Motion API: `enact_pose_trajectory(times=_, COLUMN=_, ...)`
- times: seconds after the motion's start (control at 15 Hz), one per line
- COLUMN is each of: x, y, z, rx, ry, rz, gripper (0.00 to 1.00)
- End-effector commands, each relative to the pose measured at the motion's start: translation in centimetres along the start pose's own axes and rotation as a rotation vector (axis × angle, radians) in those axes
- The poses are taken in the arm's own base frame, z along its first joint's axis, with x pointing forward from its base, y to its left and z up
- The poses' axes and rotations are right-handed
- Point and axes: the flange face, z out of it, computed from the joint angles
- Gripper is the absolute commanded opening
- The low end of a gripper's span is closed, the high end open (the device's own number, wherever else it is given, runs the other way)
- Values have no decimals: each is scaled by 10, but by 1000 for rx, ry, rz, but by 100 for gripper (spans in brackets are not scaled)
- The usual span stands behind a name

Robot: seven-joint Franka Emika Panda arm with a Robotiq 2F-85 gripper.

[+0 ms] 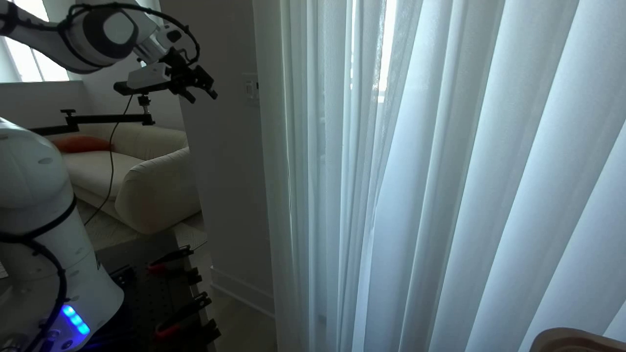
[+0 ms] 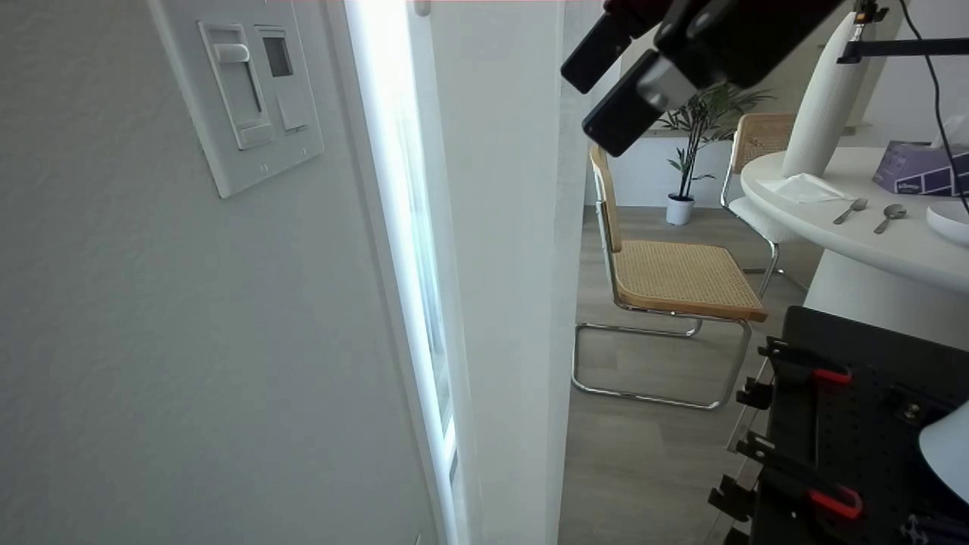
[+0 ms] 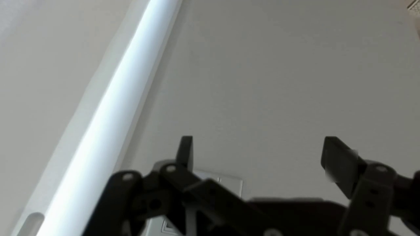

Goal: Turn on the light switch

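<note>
The white light switch plate (image 2: 223,163) is on the grey wall in an exterior view. It holds a slider switch (image 2: 232,53) with its knob near the top and a second switch (image 2: 291,110) with a small dark window above it. The plate also shows small in an exterior view (image 1: 250,100) and partly in the wrist view (image 3: 231,185), where the gripper's left finger and body hide most of it. My gripper (image 3: 259,141) is open and empty, its fingers wide apart. It also shows in both exterior views (image 1: 203,96) (image 2: 598,106), in the air apart from the plate.
White curtains (image 1: 415,195) hang beside the plate. A bright window strip (image 2: 409,227) and a white wall edge (image 2: 503,265) stand near it. A sofa (image 1: 156,181), a chair (image 2: 677,276) and a round table (image 2: 833,219) are farther off. The robot's black base (image 2: 870,439) carries clamps.
</note>
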Motion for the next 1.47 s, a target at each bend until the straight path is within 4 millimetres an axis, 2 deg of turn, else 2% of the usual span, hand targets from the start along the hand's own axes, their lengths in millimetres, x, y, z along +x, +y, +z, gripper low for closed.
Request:
enact_pose_trajectory(times=0.0, x=0, y=0, z=0, rx=1, ry=-3, rz=1, gripper=100)
enact_pose_trajectory(times=0.47, x=0, y=0, z=1, rx=2, ry=-4, rz=2, gripper=100)
enact_pose_trajectory(times=0.73, x=22, y=-2, z=8, rx=-30, ry=-38, rz=-38, gripper=100)
enact_pose_trajectory(times=1.2, x=76, y=-1, z=27, rx=-70, ry=-7, rz=-119, gripper=100)
enact_pose_trajectory(times=1.27, x=80, y=0, z=31, rx=-68, ry=-10, rz=-125, gripper=75)
enact_pose_trajectory(times=1.4, x=88, y=2, z=38, rx=-61, ry=-10, rz=-126, gripper=66)
